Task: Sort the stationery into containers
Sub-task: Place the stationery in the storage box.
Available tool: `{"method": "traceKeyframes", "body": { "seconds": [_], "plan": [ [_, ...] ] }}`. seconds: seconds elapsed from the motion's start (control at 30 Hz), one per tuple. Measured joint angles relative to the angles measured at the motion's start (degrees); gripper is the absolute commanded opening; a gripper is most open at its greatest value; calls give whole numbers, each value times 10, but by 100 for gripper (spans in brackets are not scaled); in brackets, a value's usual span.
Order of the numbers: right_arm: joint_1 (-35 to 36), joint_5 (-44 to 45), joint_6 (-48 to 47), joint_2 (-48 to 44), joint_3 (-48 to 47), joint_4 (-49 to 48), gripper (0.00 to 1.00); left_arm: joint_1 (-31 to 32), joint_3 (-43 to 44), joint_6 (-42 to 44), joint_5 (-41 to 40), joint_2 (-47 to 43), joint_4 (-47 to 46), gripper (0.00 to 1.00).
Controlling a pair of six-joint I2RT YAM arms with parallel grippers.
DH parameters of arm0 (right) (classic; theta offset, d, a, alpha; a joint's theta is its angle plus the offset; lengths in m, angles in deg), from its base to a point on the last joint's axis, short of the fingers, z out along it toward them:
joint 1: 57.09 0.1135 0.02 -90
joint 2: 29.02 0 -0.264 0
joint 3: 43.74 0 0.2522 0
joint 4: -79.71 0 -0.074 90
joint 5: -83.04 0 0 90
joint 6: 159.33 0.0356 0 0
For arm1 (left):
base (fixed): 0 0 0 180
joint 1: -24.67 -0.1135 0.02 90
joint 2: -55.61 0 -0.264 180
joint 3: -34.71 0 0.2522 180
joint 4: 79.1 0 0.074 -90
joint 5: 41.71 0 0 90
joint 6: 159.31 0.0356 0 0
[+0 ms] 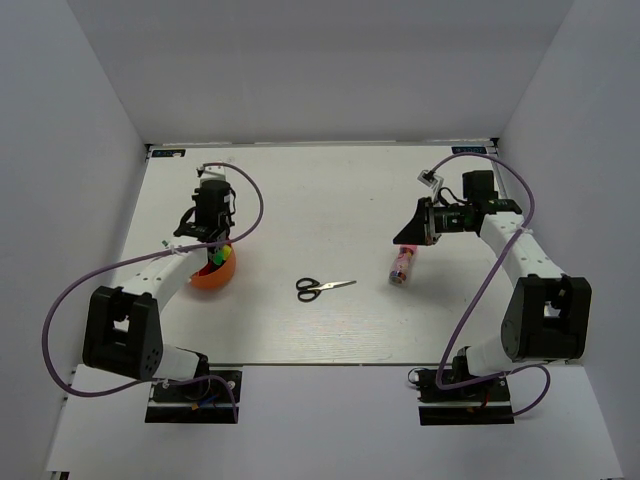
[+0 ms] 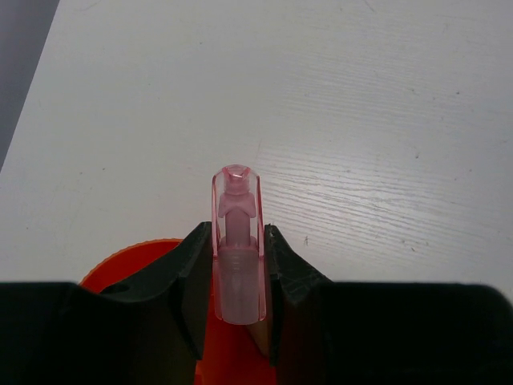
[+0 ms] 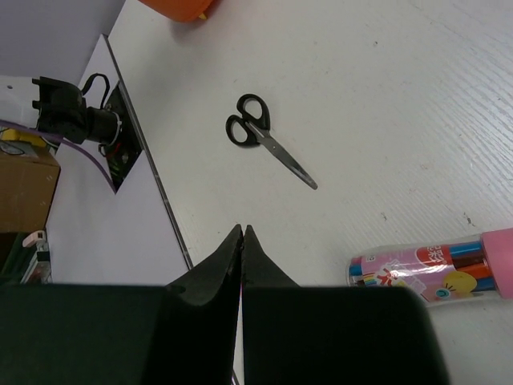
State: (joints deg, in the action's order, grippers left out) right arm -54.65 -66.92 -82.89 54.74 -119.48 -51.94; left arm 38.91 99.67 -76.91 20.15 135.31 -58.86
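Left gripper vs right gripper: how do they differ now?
Left gripper clamps a pink bottle; right gripper is shut on nothing, jaws touching. Left gripper hangs over the orange cup; right gripper is over the table, the pink-capped tube lying nearby. Both are black, only the right fully closed.

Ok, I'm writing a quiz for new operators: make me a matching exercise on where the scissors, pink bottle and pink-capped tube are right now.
1. scissors
2. pink bottle
3. pink-capped tube

A. lying flat, right of centre
B. clamped in the left jaws
C. lying flat, mid-scene

Pairs: 1-C, 2-B, 3-A
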Motion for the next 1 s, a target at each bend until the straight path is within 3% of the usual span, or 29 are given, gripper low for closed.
{"method": "traceKeyframes", "body": {
  "seconds": [0.47, 0.67, 0.7, 0.9, 1.0],
  "plan": [
    [-13, -20, -4, 5, 0, 1, 3, -5, -31, -4, -12, 5, -20, 0],
    [-14, -25, -3, 7, 0, 5, 29, -6, -31, -5, -19, 5, -17, 19],
    [-14, -27, -4, 7, 0, 6, 31, -6, -31, -6, -21, 5, -17, 29],
    [-16, -31, -4, 7, 0, 15, 37, -7, -31, -11, -26, 0, -4, 39],
    [-16, -32, -4, 8, -1, 16, 40, -9, -31, -15, -26, -2, 2, 51]
  ]
}}
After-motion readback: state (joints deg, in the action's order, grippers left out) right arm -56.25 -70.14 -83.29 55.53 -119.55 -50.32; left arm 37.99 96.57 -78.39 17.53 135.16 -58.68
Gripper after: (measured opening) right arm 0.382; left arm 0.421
